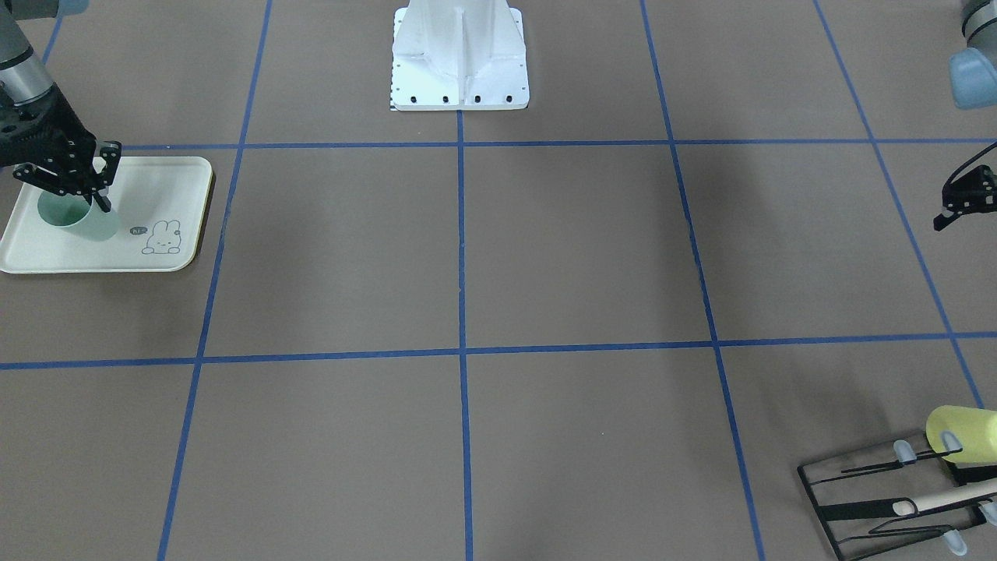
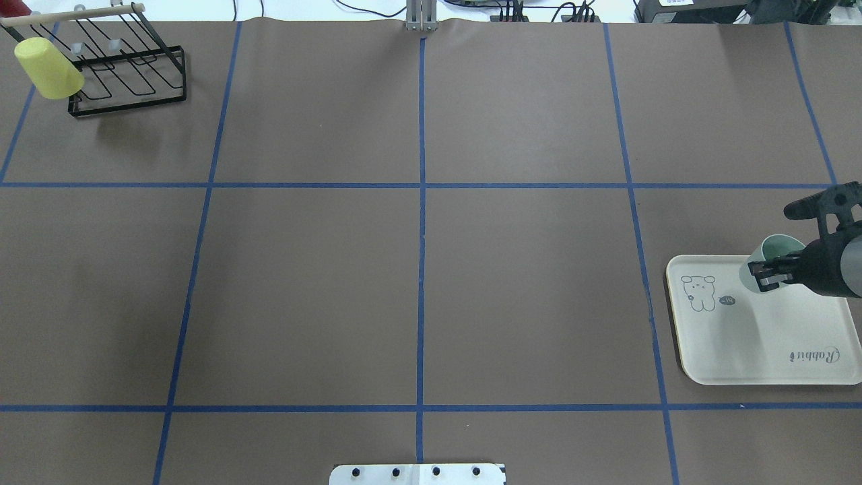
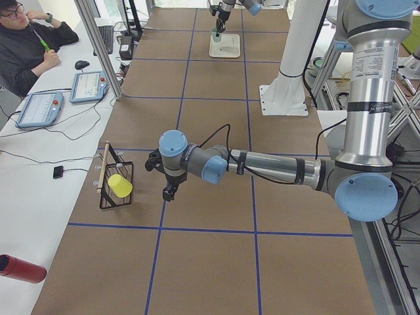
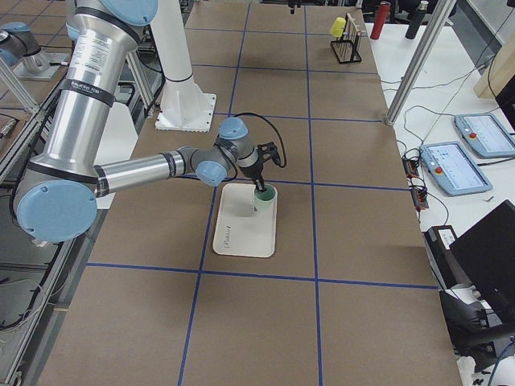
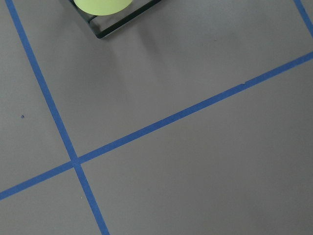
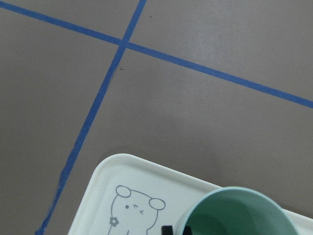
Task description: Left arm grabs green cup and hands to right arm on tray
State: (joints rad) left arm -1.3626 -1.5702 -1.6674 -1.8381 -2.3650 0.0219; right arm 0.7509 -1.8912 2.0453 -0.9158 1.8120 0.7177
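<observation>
The pale mint-green cup [image 1: 89, 224] is held tilted above the cream tray [image 1: 156, 179], beside the bunny drawing. It also shows in the overhead view [image 2: 778, 249] and the right wrist view [image 6: 239, 215]. My right gripper [image 1: 109, 178] holds the cup with its jaws nearly closed. Both fingertips sit at the cup's rim. My left gripper [image 1: 962, 202] hovers empty over bare table near the wire rack, and its fingers look spread in the exterior left view [image 3: 163, 178].
A yellow-green cup [image 2: 47, 67] hangs on the black wire rack [image 2: 128, 74] at the table's far left corner. The white robot base [image 1: 459, 54] stands at the middle of the near edge. A seated person [image 3: 26, 39] is beyond the table's far side.
</observation>
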